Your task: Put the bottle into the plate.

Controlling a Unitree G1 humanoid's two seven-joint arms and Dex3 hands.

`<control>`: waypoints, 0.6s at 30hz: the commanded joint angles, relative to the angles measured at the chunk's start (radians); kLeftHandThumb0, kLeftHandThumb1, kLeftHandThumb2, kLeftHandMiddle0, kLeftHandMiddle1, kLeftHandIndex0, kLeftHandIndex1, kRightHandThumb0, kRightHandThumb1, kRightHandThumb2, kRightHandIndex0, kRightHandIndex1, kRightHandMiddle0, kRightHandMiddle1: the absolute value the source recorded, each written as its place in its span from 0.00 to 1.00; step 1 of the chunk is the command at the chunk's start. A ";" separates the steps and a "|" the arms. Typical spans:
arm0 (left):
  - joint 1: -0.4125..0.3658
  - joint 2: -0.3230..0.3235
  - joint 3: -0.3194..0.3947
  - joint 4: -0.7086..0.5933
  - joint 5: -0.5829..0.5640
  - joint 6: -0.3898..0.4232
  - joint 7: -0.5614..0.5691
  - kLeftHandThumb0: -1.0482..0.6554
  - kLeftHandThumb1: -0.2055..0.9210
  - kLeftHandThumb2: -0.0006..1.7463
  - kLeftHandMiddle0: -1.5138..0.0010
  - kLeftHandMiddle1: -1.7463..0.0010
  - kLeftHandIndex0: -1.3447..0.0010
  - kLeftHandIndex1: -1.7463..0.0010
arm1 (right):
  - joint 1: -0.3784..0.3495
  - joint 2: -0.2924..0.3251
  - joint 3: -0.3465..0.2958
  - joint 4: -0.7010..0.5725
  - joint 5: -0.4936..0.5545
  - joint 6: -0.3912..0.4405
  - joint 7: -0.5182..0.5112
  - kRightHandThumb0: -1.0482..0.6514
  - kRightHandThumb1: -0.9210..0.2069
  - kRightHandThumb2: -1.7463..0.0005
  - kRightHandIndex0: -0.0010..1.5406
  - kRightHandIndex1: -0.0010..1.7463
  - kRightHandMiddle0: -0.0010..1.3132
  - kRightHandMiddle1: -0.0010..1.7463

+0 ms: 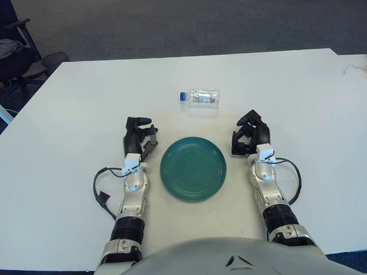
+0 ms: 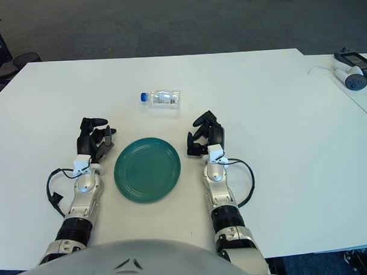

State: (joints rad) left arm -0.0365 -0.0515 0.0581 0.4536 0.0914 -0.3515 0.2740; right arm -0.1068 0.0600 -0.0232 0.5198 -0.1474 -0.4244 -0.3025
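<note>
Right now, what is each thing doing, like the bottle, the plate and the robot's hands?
water bottle: lying on its side on the table, blue cap on, beyond the plate.
green plate: flat on the table, nothing in it.
left hand: left of the plate, holding nothing.
right hand: right of the plate, holding nothing.

No text, brand, number or sign can be read anywhere. The bottle [image 1: 200, 98], lying on its side on the bench [image 1: 62, 117] beyond the plate, carries a label [image 1: 203, 99], but its print is too small to make out. A small triangular mark [image 1: 239, 261] sits on the robot's grey body at the lower edge, without letters. The green plate [image 1: 193, 168] between both hands bears no writing.
</note>
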 commanded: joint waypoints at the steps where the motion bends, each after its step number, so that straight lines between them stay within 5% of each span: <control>1: 0.034 -0.004 -0.001 0.063 0.001 0.031 -0.003 0.40 0.87 0.42 0.59 0.31 0.79 0.00 | 0.089 -0.018 -0.023 0.113 0.011 0.087 -0.001 0.62 0.83 0.05 0.58 0.95 0.48 1.00; 13: 0.013 -0.008 0.001 0.090 -0.003 0.019 -0.004 0.40 0.87 0.41 0.59 0.31 0.79 0.00 | 0.026 -0.092 -0.050 -0.053 0.005 0.145 0.022 0.61 0.84 0.03 0.57 0.97 0.48 1.00; 18: 0.004 -0.013 0.002 0.101 -0.005 0.011 -0.003 0.40 0.88 0.41 0.59 0.32 0.80 0.00 | -0.053 -0.155 -0.051 -0.066 -0.022 0.078 0.037 0.61 0.84 0.03 0.58 0.97 0.48 1.00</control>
State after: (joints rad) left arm -0.0682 -0.0571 0.0608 0.4890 0.0884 -0.3667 0.2740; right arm -0.1307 -0.0297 -0.0421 0.4453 -0.1550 -0.3454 -0.2629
